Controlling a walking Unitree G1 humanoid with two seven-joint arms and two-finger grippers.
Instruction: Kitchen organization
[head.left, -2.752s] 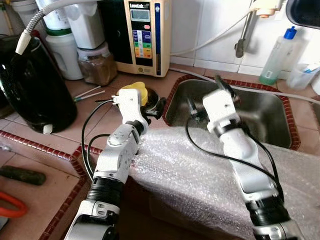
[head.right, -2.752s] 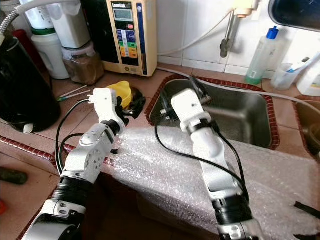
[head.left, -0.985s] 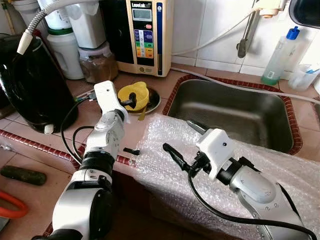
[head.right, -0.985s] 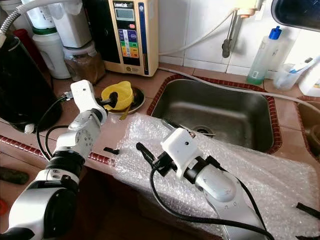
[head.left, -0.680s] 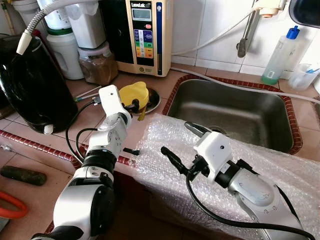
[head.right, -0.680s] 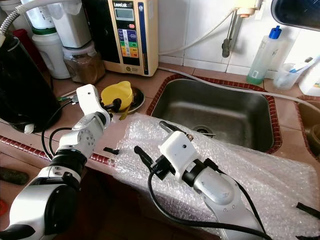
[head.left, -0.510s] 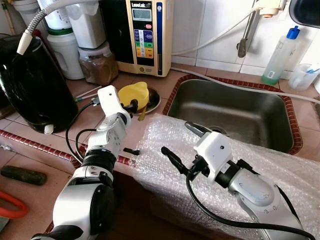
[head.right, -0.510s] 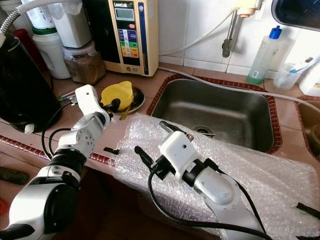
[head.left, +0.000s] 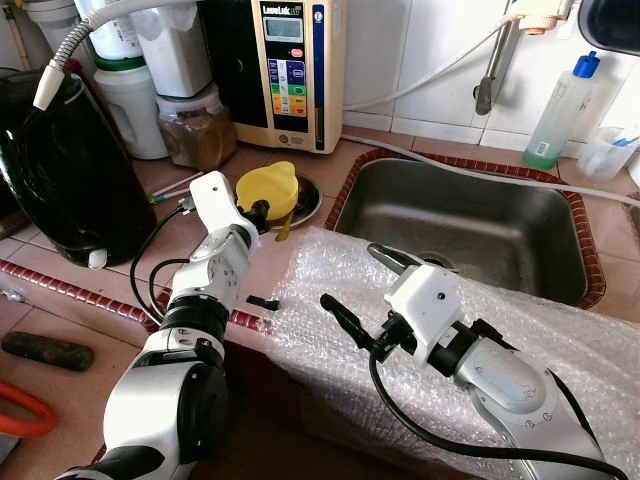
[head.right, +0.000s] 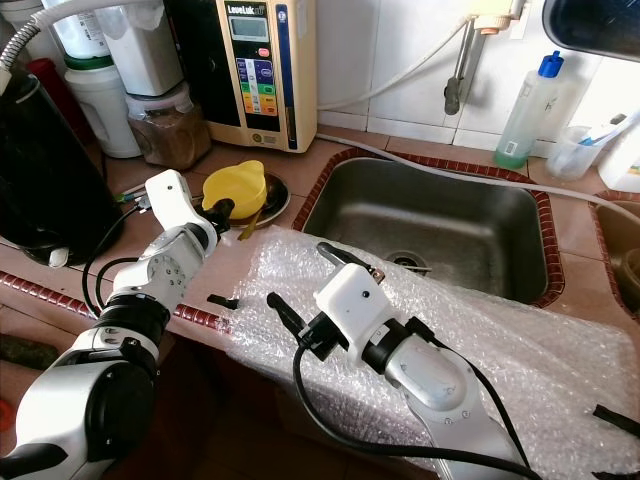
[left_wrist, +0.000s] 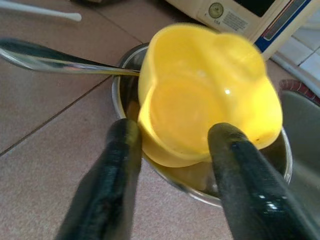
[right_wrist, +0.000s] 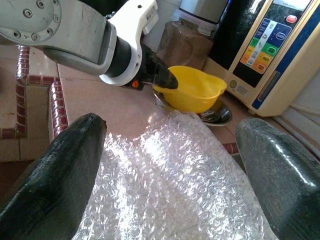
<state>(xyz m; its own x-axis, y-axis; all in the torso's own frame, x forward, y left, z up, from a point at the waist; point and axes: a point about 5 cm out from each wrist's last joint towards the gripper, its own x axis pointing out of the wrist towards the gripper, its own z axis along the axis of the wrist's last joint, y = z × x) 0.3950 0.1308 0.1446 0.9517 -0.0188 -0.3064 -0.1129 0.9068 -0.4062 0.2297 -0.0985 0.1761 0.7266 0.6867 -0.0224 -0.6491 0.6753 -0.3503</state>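
Left hand (left_wrist: 170, 165) spread wide at the yellow bowl (left_wrist: 205, 95), which sits in a steel dish (left_wrist: 200, 187) on the table. A skewed pinch could tip it. Right hand (head.left: 365, 300) gapes empty over bubble wrap (head.left: 560, 330).

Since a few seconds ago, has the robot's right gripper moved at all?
Yes. The right gripper has pulled back from over the sink toward the robot, and now hovers open above the bubble wrap in front of the sink.
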